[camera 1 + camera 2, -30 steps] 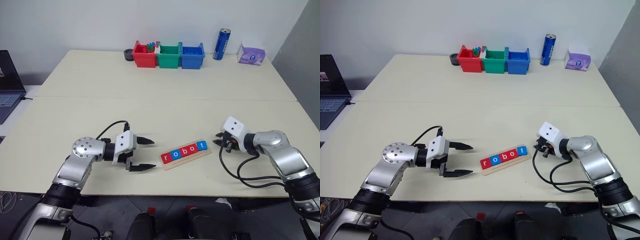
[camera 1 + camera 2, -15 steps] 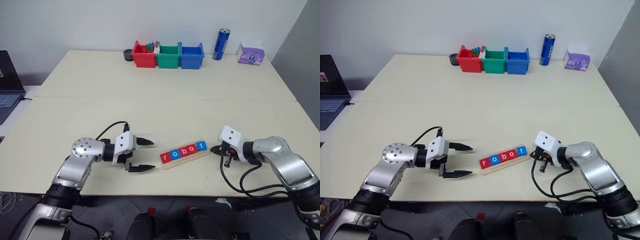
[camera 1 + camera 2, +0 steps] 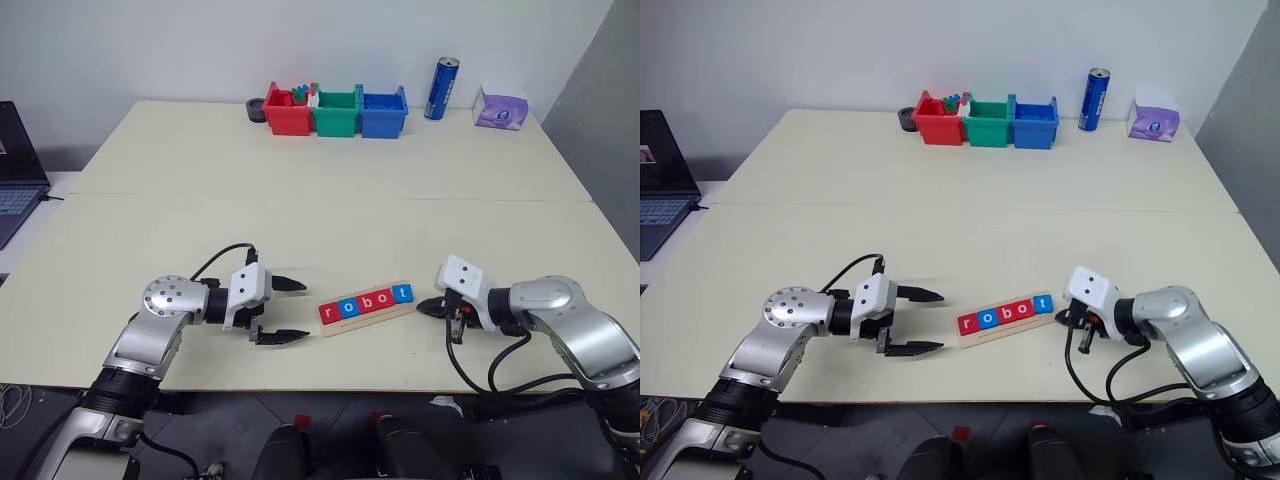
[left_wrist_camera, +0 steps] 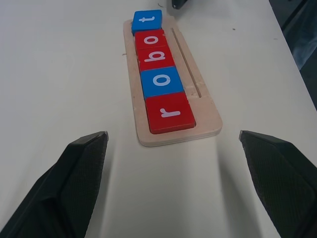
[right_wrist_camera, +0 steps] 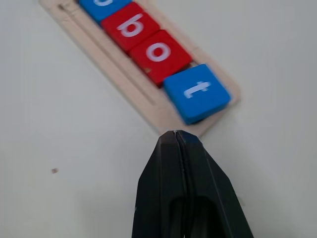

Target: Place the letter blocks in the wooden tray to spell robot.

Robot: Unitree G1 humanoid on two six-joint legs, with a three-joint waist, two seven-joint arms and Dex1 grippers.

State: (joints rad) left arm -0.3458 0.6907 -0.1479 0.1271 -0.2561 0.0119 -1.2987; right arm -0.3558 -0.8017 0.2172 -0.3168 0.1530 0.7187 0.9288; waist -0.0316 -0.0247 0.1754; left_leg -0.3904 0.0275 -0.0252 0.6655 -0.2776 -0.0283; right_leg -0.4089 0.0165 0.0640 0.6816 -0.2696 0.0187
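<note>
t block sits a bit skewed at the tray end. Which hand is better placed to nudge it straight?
Right, probably. The right hand is shut, its tip right by the tray end beside the blue t block. The left hand, open, sits off the opposite end, by the r block.

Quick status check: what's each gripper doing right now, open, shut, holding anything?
Left gripper: open, empty, beside the r end of the wooden tray.
Right gripper: shut, empty, tip at the tray's t end.
</note>
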